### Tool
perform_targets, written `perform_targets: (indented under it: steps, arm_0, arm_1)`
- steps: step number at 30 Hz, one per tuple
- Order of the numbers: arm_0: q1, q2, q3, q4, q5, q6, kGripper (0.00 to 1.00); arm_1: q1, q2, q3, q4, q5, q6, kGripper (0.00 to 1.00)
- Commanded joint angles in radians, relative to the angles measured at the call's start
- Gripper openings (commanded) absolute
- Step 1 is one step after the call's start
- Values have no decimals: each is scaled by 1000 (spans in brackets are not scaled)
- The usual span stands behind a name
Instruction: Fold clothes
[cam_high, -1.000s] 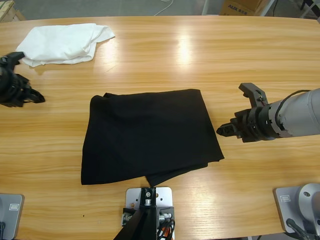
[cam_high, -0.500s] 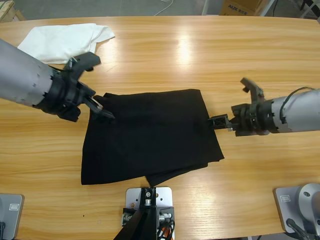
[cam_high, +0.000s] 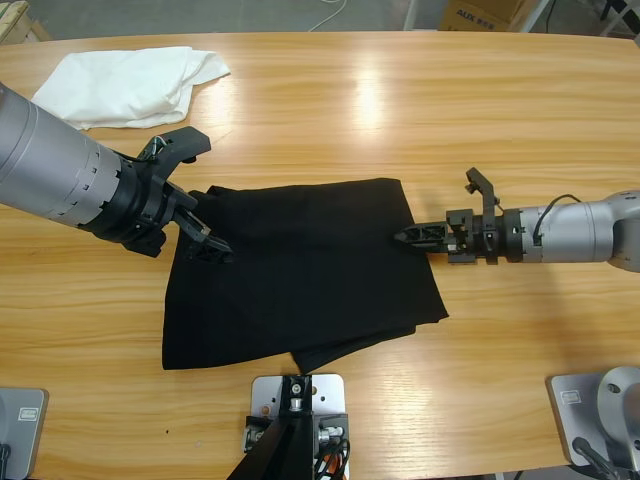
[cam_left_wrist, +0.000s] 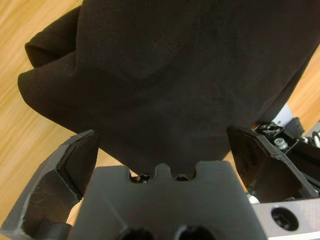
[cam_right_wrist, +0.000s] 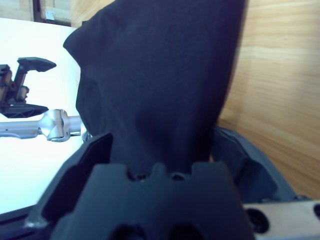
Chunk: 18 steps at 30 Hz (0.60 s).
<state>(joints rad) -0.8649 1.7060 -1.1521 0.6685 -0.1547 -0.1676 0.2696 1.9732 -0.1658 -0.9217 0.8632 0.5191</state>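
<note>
The long wooden table (cam_high: 330, 90) carries the large soft black T-shirt (cam_high: 300, 270) at frame centre, already folded into a rough rectangle; you likely have one more fold left. A crumpled white garment (cam_high: 130, 85) lies upper left. The left gripper (cam_high: 205, 238) at the shirt's left edge and the right gripper (cam_high: 412, 236) at its right edge both have jaws spread, fabric between them, nothing clamped yet.
</note>
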Motion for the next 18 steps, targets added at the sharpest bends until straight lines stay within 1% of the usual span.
perform_targets:
  steps: [1, 3, 5, 7, 10, 11, 15, 16, 18]
  arm_0:
    - [-11, 49, 36, 9, -11, -3, 991]
    - [-11, 49, 37, 9, -11, -3, 991]
    - [-11, 49, 37, 9, -11, -3, 991]
    - [-11, 49, 37, 9, -12, -4, 991]
    - [-11, 46, 40, 9, -12, -6, 991]
    - [-11, 45, 42, 9, -12, -6, 991]
    - [-11, 42, 48, 9, -12, -6, 991]
    - [-11, 43, 51, 9, -12, -6, 991]
    - [-11, 42, 56, 9, -12, -6, 991]
  arm_1:
    - [91, 118, 49, -8, -16, 14, 739]
    - [91, 120, 49, -8, -15, 19, 728]
    - [98, 133, 49, -15, -19, 19, 625]
    - [102, 155, 52, -40, -22, 19, 547]
    - [102, 200, 65, -113, -28, 18, 199]
    - [106, 222, 74, -149, -32, 16, 13]
    - [109, 297, 150, -329, -45, 19, 0]
    - [109, 288, 155, -333, -54, 19, 0]
    - [109, 200, 155, -270, -103, 24, 0]
